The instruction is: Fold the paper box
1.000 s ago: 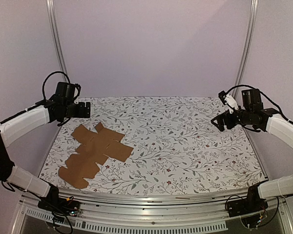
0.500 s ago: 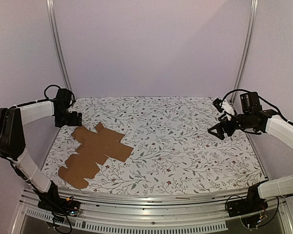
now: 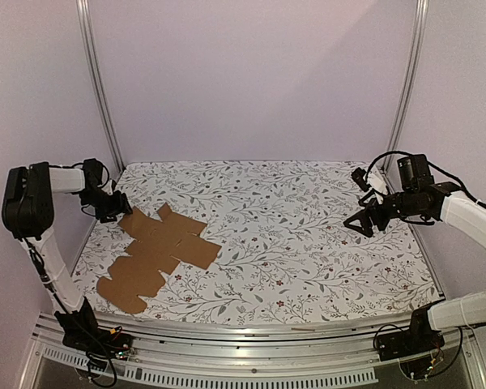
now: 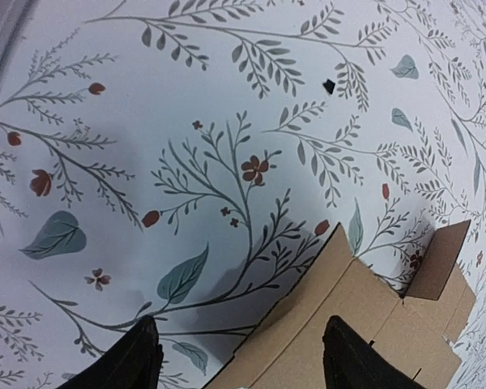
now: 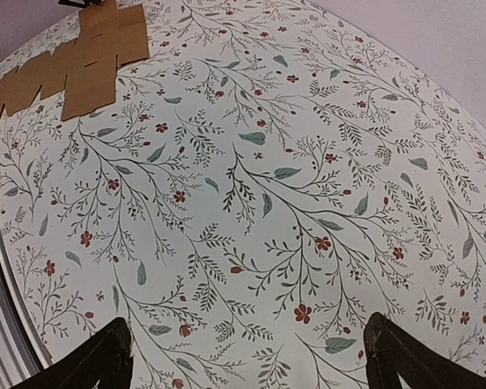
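The left end effector (image 3: 113, 204) has lowered, open and empty, to the flat brown die-cut cardboard paper box (image 3: 158, 247); the right end effector (image 3: 360, 223) hovers open, empty. Folding can begin.

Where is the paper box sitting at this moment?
In the top view the paper box lies flat and unfolded on the left side of the table, its far end under the open left claw, far from the right claw.
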### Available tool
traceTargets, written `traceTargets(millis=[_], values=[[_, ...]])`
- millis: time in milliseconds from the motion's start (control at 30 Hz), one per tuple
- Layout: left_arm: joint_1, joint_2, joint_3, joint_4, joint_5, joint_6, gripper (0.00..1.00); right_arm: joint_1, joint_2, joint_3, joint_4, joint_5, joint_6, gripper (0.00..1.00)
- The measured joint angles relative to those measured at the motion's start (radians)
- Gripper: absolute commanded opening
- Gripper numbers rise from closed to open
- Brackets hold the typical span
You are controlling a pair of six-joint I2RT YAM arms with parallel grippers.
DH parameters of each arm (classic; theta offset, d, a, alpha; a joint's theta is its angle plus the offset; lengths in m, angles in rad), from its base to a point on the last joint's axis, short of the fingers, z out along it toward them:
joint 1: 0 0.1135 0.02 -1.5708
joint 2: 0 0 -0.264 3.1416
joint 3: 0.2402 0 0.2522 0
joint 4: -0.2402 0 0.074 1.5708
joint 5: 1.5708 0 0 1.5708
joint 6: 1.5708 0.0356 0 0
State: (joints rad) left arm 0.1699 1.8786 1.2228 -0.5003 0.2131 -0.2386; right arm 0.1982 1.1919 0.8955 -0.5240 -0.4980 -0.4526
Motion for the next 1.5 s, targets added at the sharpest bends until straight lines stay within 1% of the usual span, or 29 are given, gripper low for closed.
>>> traceTargets(millis=[100,167,267,400,467,533,733,833,967,1000,1100,1133,1167,1200,1233,1300,1400,1500], values=[[-0.002,0.011,0.002,0.000,0.046,-0.006,0.57,0.000,0.000,0.000,-0.005,-0.006,-0.004,0.99],[-0.002,0.013,0.003,0.000,0.074,-0.011,0.44,0.000,0.000,0.000,-0.009,-0.008,-0.006,0.99],[-0.005,0.013,0.005,0.000,0.107,-0.014,0.28,0.000,0.000,0.000,-0.011,-0.010,-0.010,0.99],[-0.027,0.013,0.005,-0.001,0.134,-0.017,0.10,0.000,0.000,0.000,-0.016,-0.011,-0.016,0.99],[-0.060,0.012,0.005,-0.005,0.138,-0.016,0.04,0.000,0.000,0.000,-0.019,-0.011,-0.020,0.99],[-0.114,0.006,0.005,-0.015,0.134,-0.012,0.00,0.000,0.000,0.000,-0.020,-0.013,-0.021,0.99],[-0.330,-0.016,0.019,-0.064,0.115,-0.002,0.00,0.000,0.000,0.000,-0.023,-0.018,-0.021,0.99],[-0.425,-0.030,0.023,-0.067,0.119,-0.034,0.00,0.000,0.003,0.001,-0.023,-0.030,-0.016,0.99],[-0.510,-0.081,0.003,-0.034,0.124,-0.106,0.00,0.000,0.027,0.014,-0.027,-0.040,0.004,0.99],[-0.532,-0.102,-0.006,-0.019,0.124,-0.127,0.11,0.000,0.032,0.014,-0.026,-0.040,0.007,0.99],[-0.563,-0.137,-0.010,-0.005,0.105,-0.142,0.57,0.000,0.041,0.014,-0.031,-0.040,0.013,0.99],[-0.569,-0.147,-0.005,-0.012,0.087,-0.140,0.67,0.000,0.043,0.014,-0.031,-0.040,0.014,0.99],[-0.573,-0.153,0.005,-0.024,0.045,-0.129,0.82,0.000,0.045,0.014,-0.031,-0.040,0.016,0.99],[-0.573,-0.154,0.027,-0.046,0.002,-0.112,0.93,0.000,0.046,0.014,-0.031,-0.040,0.017,0.99],[-0.568,-0.150,0.048,-0.061,-0.036,-0.091,0.97,0.000,0.047,0.014,-0.031,-0.041,0.018,0.99],[-0.546,-0.115,0.137,-0.108,-0.121,-0.043,0.98,0.000,0.049,0.014,-0.034,-0.044,0.017,0.99],[-0.492,-0.022,0.251,-0.136,-0.172,0.021,0.96,0.000,0.051,0.014,-0.042,-0.049,0.014,0.99],[-0.440,0.064,0.274,-0.153,-0.178,0.059,0.91,0.000,0.051,0.014,-0.050,-0.055,0.006,0.99]])
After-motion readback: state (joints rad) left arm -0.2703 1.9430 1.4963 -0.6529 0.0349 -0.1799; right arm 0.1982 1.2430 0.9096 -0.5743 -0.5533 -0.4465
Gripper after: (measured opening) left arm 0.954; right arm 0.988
